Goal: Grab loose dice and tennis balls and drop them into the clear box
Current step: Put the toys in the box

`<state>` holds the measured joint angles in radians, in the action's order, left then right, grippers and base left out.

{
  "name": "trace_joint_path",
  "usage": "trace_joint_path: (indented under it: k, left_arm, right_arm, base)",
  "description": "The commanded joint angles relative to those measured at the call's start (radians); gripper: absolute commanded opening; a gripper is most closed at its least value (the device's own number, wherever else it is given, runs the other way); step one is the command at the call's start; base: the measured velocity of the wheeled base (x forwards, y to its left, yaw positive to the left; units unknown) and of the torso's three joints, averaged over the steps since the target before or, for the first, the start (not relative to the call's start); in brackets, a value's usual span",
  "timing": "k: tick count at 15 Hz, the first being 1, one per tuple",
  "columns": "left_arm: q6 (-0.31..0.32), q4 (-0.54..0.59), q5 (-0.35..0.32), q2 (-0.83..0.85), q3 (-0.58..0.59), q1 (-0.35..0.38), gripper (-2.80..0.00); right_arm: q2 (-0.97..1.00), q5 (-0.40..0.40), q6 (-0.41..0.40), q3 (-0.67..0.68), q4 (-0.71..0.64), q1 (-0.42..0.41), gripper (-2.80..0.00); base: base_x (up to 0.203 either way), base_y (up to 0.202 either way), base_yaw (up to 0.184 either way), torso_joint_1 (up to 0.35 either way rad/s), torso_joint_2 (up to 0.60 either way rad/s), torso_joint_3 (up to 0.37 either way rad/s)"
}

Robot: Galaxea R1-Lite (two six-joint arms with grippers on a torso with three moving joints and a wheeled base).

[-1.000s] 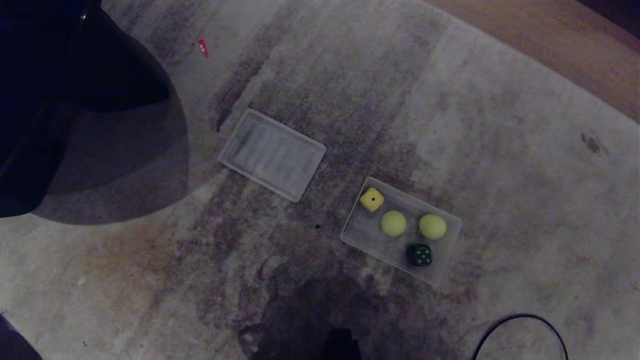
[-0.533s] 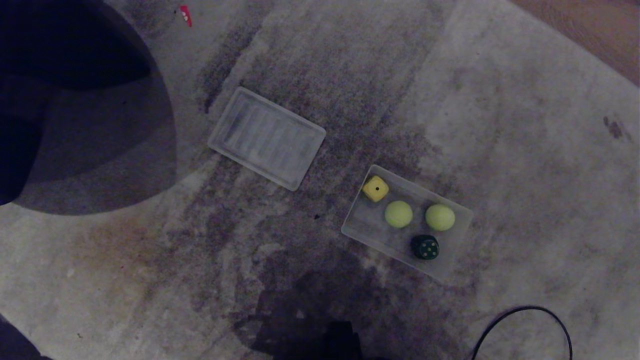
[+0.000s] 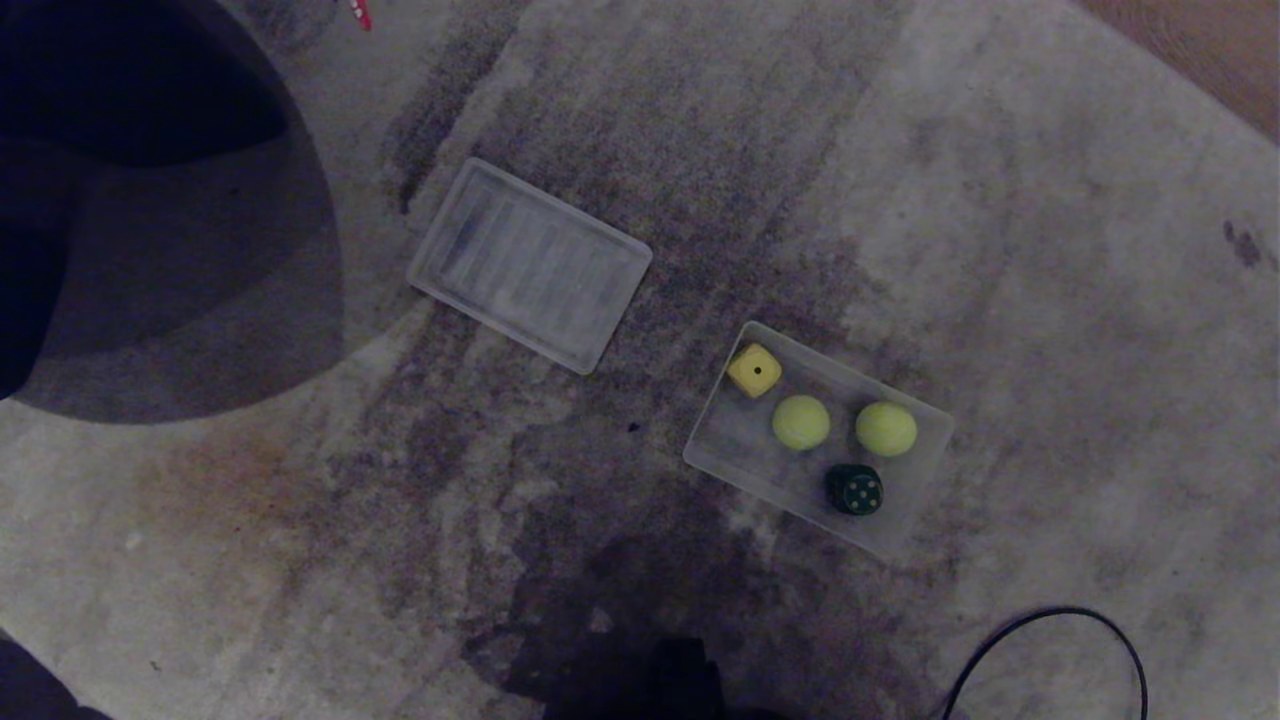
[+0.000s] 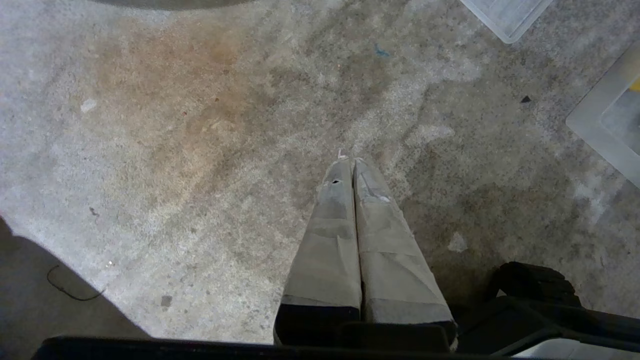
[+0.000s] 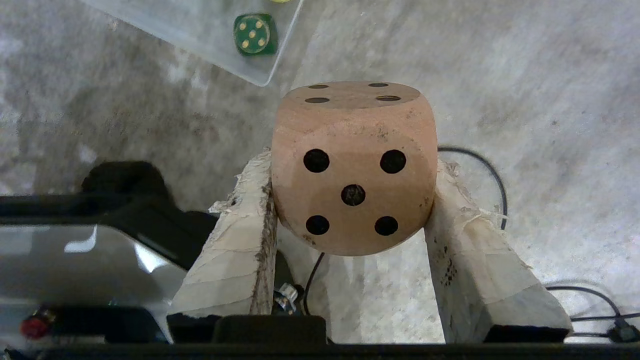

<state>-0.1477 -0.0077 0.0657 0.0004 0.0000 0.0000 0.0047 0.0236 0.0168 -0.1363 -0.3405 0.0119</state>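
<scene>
On the stained grey carpet (image 3: pixel 1050 300) in the head view, the clear box (image 3: pixel 725 440) sits right of centre and holds a yellow die (image 3: pixel 754 370), two fuzzy tennis balls (image 3: pixel 800 422) side by side, and a dark green die (image 3: pixel 854 490); its ribbed translucent lid (image 3: pixel 530 265) lies flat, apart, up and to the left. Neither arm shows in this view. Left wrist view: left gripper (image 4: pixel 350 167), tape-wrapped fingers pressed together with nothing between them, hangs over bare carpet, with a box corner at the frame edge. Right wrist view: right gripper (image 5: pixel 352 200) clamps a beige die (image 5: pixel 354 167), matt and wood-like, with rounded corners and black pips, five facing the camera, between frayed padded fingers (image 5: pixel 240 235); the box corner with the green die lies beyond it. Judgement: step in hand is carry-to-box. Next move calls for bringing the die over the box's free floor, then opening the jaws low, since a hard cube may bounce over the shallow walls.
</scene>
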Motion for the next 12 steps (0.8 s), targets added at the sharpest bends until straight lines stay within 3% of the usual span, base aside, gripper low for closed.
trace_joint_path:
  k: [1, 5, 8, 12]
  left_arm:
    - [-0.001, 0.000, 0.001, 0.001, 0.000, 0.000, -2.80]
    - [-0.001, -0.001, 0.002, 0.001, 0.000, 0.000, -2.80]
    - [-0.001, 0.000, 0.000, 0.001, 0.000, 0.000, -2.80]
    - [-0.001, 0.000, 0.001, 0.001, 0.000, 0.000, -2.80]
  right_arm:
    - [0.071, 0.003, 0.003, -0.039, 0.008, 0.001, -2.80]
    - [0.516, 0.024, 0.108, -0.180, 0.118, 0.004, -2.80]
    - [0.923, 0.045, 0.182, -0.253, 0.372, 0.015, -2.80]
    - [1.382, 0.073, 0.313, -0.351, 0.749, 0.101, -2.80]
  base:
    - [0.000, 0.000, 0.000, 0.000, 0.00, 0.000]
    - [0.000, 0.000, 0.000, 0.000, 0.00, 0.000]
    - [0.000, 0.000, 0.000, 0.000, 0.00, 0.000]
    - [0.000, 0.000, 0.000, 0.000, 0.00, 0.000]
